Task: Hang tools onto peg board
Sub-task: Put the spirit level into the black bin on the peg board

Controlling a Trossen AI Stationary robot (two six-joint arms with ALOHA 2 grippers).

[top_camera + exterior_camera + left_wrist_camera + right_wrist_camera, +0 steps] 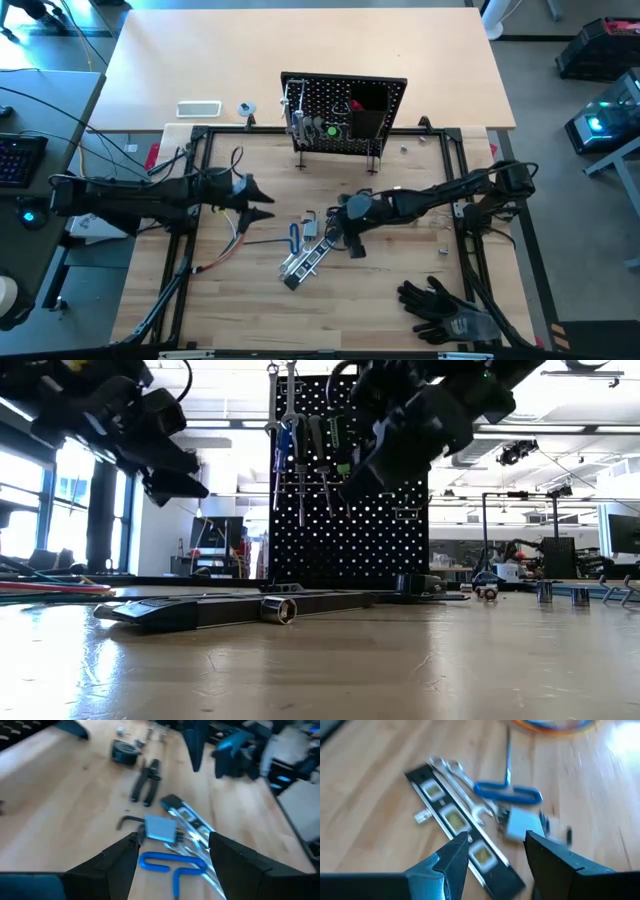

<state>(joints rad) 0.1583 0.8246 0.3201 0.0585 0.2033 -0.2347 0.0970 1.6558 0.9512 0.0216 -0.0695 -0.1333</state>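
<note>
The peg board (345, 115) stands upright at the table's far side, with wrenches and drivers (300, 435) hanging on its front. On the table in the middle lie loose tools: a black-silver bar (455, 820), silver wrenches (452, 772), a blue T-handled driver (172, 865), a small grey block (161, 827) and black pliers (147, 780). My right gripper (495, 845) hovers open well above the bar's end. My left gripper (268, 201) is open, in the air left of the pile, pointing at it.
Black gloves (445, 310) lie at the near right. Coloured wires (225, 240) run under my left arm. A socket (278, 609) rests by the bar. A tape measure (122, 752) and small metal parts lie toward the right side. A black frame (185, 260) borders the work area.
</note>
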